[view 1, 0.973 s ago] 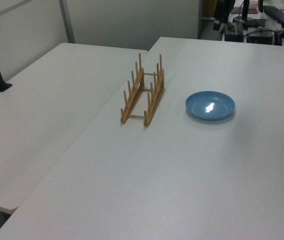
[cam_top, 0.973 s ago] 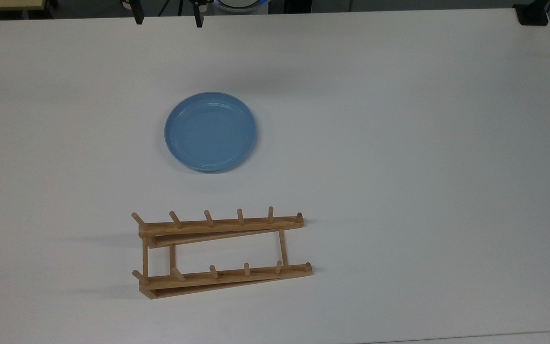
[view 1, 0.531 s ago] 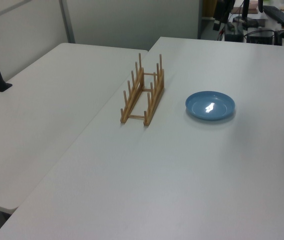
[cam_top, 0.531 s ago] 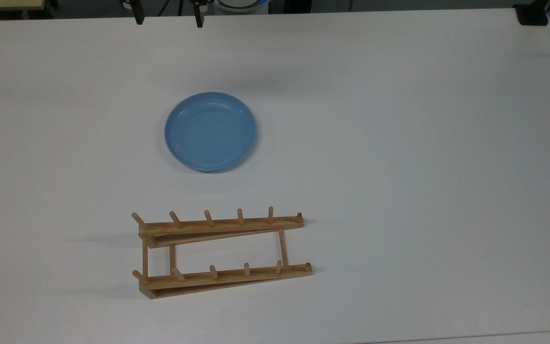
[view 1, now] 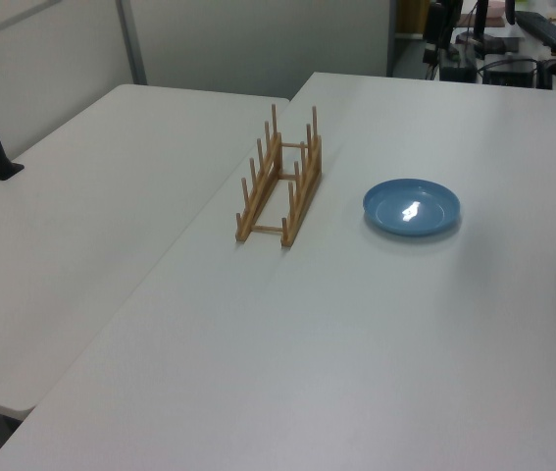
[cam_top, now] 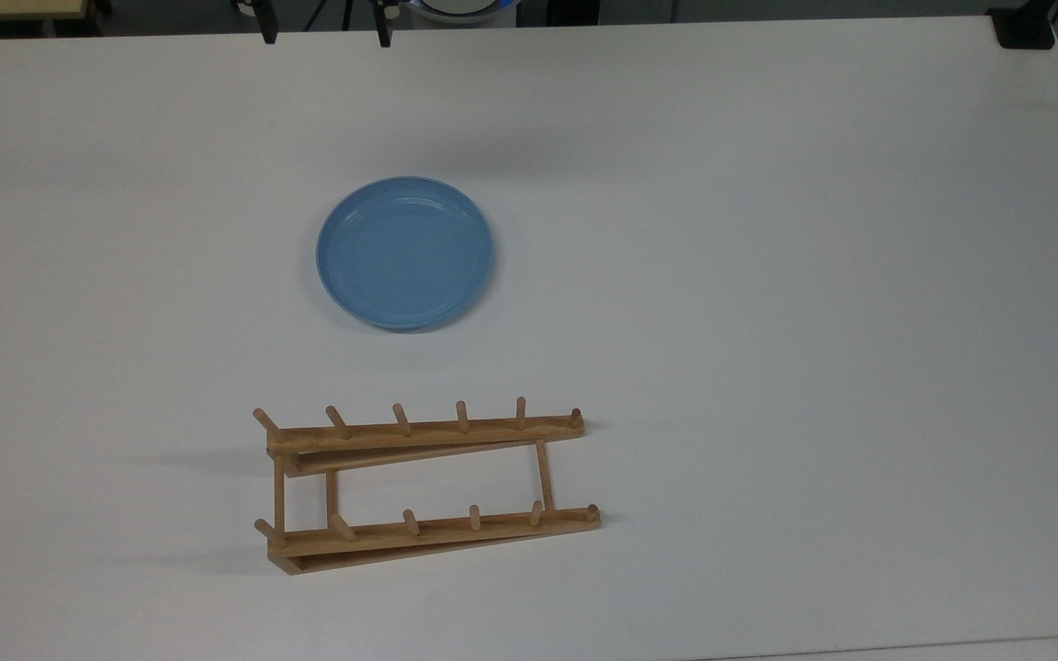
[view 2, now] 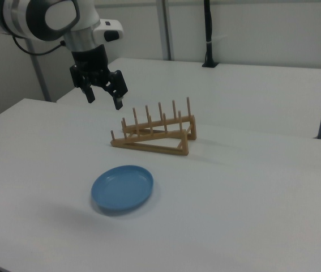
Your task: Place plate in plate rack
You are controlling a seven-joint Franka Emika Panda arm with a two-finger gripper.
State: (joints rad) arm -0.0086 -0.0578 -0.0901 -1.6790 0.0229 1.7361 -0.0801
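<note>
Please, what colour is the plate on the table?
The plate is light blue and plain, best seen in the top view.

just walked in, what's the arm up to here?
Nothing is grasped yet. The gripper hangs in the air with its jaws open and empty, above the white table. The blue plate lies flat on the table, apart from the wooden plate rack, whose slots hold nothing. In the right view, the plate sits nearer the camera than the rack.
</note>
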